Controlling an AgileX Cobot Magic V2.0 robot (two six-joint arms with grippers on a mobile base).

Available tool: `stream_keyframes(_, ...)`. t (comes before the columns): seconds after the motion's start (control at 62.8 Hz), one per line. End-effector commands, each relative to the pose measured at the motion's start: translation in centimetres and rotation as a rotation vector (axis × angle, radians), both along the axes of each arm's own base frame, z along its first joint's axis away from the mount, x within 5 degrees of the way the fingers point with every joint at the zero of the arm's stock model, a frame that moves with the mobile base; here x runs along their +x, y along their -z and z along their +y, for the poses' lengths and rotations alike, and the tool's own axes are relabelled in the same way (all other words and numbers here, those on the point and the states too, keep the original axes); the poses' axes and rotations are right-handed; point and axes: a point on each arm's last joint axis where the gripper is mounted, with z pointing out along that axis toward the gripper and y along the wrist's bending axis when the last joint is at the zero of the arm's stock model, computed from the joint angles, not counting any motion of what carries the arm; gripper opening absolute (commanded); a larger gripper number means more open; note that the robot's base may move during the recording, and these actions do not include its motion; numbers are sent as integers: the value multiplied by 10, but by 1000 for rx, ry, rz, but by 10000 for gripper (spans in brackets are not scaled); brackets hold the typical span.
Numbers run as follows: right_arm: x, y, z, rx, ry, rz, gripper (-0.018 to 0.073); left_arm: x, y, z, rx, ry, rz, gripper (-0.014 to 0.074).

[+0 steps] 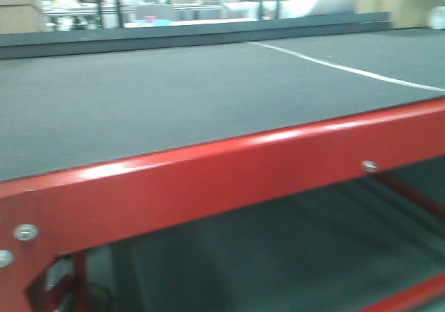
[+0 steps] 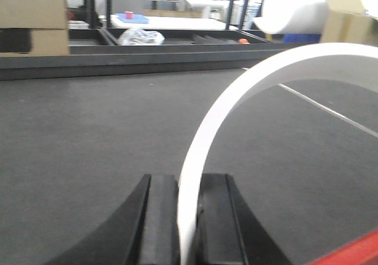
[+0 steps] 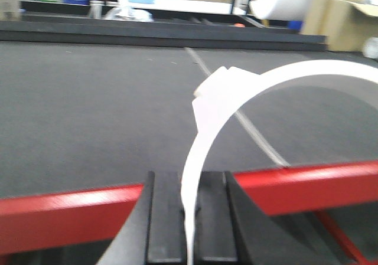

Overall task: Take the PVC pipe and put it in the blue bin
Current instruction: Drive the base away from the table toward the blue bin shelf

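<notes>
Left jaws clamped on white PVC pipe (image 2: 263, 79) arcing rightwards above dark desk (image 2: 88, 129), right jaws clamped on notched white arc (image 3: 209, 132), red frame rail (image 3: 71, 215) beneath.

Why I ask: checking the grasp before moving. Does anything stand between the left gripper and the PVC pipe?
Nothing visible: the PVC pipe sits clamped between the jaws of the left gripper. The right gripper clamps a similar white arc. Blue bin-like containers show in the far background of the wrist views.
</notes>
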Motion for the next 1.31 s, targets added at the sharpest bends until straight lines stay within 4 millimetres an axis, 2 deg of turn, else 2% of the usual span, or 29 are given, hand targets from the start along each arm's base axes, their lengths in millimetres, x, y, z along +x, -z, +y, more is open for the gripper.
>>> stream_keyframes(0.0, -1, -3, -1, 1, 9, -38, -162, -1, -3, 0, -4, 1, -32, -111)
stream_keyframes(1.291, -1, -3, -1, 1, 9, -38, -162, -1, -3, 0, -4, 1, -35, -111)
